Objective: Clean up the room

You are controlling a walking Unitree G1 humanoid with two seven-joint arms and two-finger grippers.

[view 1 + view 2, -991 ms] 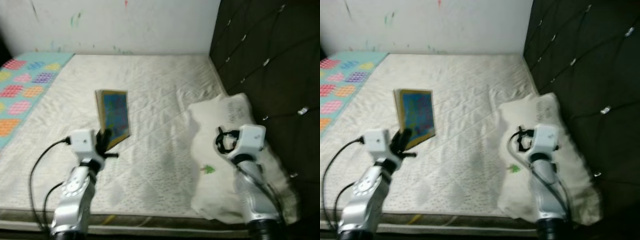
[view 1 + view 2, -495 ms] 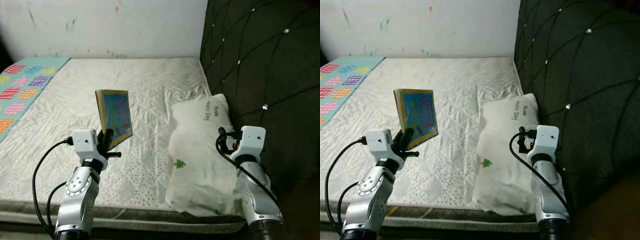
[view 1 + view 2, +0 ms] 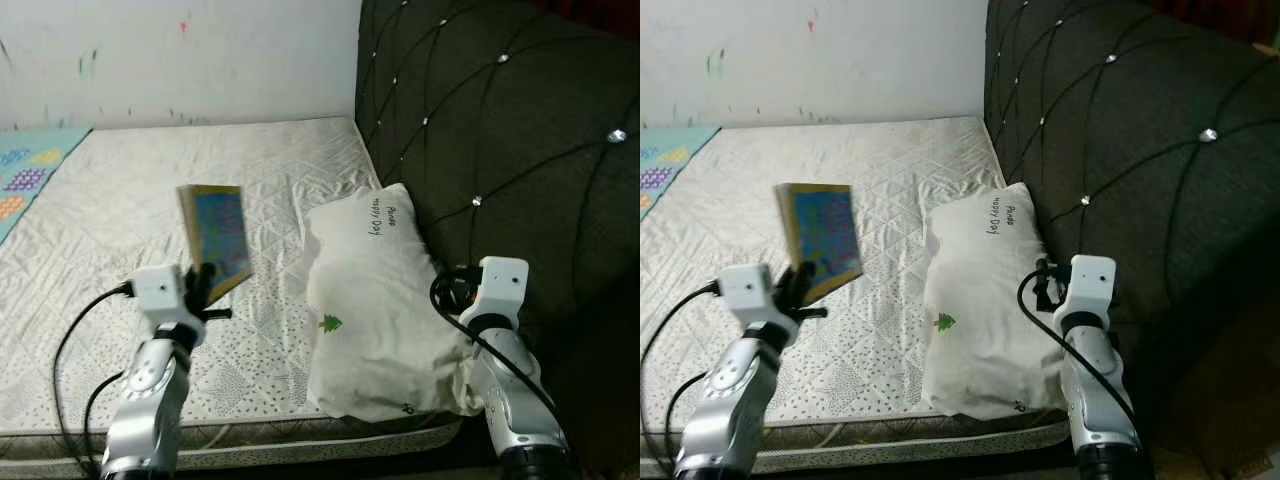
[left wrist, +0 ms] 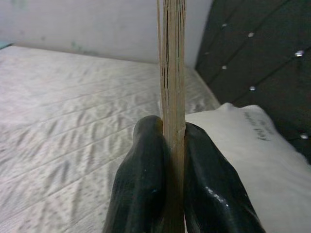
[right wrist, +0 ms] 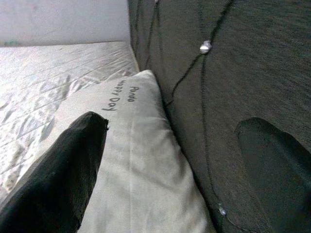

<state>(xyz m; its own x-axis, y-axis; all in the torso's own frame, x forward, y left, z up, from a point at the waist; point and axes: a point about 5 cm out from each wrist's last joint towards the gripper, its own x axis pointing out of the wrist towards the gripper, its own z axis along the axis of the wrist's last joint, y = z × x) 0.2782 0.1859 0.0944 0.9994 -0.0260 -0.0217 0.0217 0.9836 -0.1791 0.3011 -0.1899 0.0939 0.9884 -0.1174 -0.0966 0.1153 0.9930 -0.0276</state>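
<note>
You have a thin rectangular picture book with a blue, colourful cover and yellow edge (image 3: pixel 216 240) held upright above the quilted white mattress (image 3: pixel 120 210), its lower edge pinched between the left gripper's (image 4: pixel 172 160) black fingers (image 4: pixel 141 179).

Even, fairly bright indoor light falls on the mattress (image 3: pixel 150 190) and wall (image 3: pixel 180 50), with no hard glare. The dark headboard (image 3: pixel 500 130) swallows detail; only its studs glint. The head views are slightly soft, the book (image 3: pixel 215 240) blurred. In the wrist views the near black fingers (image 4: pixel 146 184) are out of focus, and soft shadow lies beside the pillow (image 3: pixel 375 290).
</note>
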